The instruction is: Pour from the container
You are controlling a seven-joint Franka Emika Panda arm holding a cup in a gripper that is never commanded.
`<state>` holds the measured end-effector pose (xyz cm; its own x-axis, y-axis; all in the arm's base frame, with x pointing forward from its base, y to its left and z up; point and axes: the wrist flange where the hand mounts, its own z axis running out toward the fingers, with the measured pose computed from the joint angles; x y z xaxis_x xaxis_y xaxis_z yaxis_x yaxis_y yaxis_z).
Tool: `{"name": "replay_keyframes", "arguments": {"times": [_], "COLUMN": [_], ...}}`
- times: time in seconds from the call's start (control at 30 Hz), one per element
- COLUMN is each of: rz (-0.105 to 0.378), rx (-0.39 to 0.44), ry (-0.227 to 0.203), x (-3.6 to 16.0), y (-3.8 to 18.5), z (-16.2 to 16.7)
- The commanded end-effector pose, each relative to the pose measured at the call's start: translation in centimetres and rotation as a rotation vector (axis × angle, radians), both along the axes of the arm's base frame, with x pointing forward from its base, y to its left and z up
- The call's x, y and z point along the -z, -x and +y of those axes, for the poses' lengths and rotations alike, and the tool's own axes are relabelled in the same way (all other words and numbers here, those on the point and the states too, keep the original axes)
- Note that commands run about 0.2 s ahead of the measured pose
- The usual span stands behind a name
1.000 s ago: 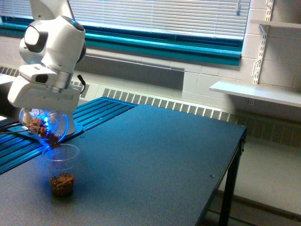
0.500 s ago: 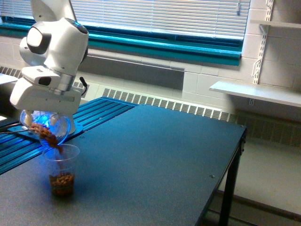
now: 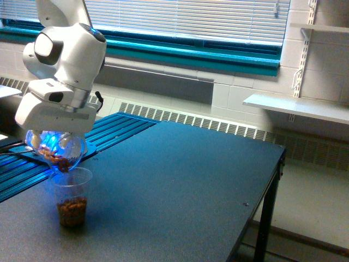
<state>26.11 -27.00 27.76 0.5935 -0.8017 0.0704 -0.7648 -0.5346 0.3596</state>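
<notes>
Hand (image 3: pixel 54 143) first: from my seat I see the white housing bearing down on the container (image 3: pixel 57 150), and the fingers seem clamped around the clear rounded jar, though they are mostly hidden under the housing and a blue glow. I read the container as tipped, its mouth angled down toward the exterior view's lower right, with brown nut-like pieces (image 3: pixel 59 160) gathered at the lip. It hangs at the exterior view's left, clear of the tabletop (image 3: pixel 180 180) and just above the cup (image 3: pixel 71 196).

Directly under that lip stands the cup, a smaller clear tapered one, upright on the dark tabletop near its near-left corner, with a layer of brown pieces (image 3: pixel 72 207) in its bottom.

Behind the container, farther left, blue slats (image 3: pixel 109 128) run alongside the tabletop. Beyond them I see a radiator grille (image 3: pixel 185 120) along the far wall, window blinds (image 3: pixel 185 19) above, and a white shelf (image 3: pixel 297 106) at the exterior view's right.
</notes>
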Motion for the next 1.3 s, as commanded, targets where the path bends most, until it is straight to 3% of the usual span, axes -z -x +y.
{"name": "replay_keyframes", "arguments": {"times": [0.03, 0.8, 1.3], "rz": [0.012, 0.038, 0.029], "rx": [-0.028, -0.023, -0.035], "ry": [-0.006, -0.011, -0.012], "x": [-0.1, 0.32, 0.08], "y": [-0.52, 0.12, -0.13], "z": [0.17, -0.13, 0.1]}}
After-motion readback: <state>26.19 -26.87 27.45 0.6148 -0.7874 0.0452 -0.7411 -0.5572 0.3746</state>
